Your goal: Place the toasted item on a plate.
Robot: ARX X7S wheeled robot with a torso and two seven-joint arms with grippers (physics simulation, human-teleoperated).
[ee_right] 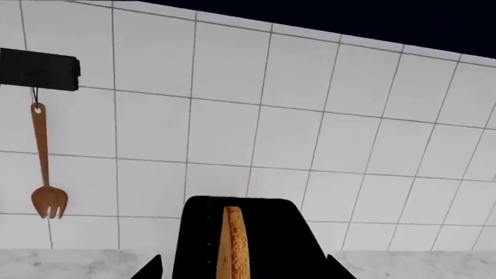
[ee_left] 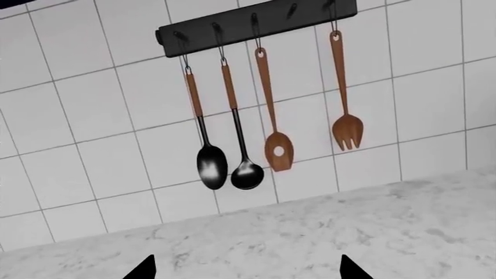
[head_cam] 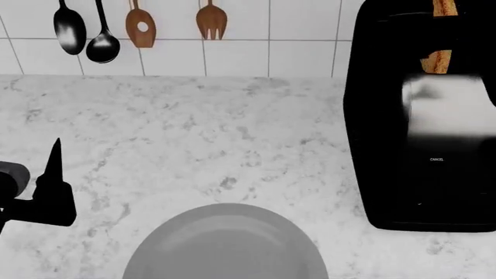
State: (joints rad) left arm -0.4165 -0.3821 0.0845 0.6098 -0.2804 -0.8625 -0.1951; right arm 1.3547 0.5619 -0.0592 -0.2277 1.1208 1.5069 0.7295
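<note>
The toasted item (head_cam: 438,60) stands upright in the slot of the black toaster (head_cam: 387,116), at about two o'clock on the marble surface (head_cam: 201,133). The grey plate (head_cam: 225,247) lies at six o'clock, well apart from it. The left tool (ee_left: 246,268) is spread and holds nothing. The right tool (ee_right: 244,267) is also spread, facing the toaster. Wooden and black utensils (head_cam: 139,29) hang on the wall at eleven o'clock.

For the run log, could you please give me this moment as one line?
toast: upright in toaster slot | plate: bare, front of counter | left gripper: open, holding nothing | right gripper: open, facing toaster
</note>
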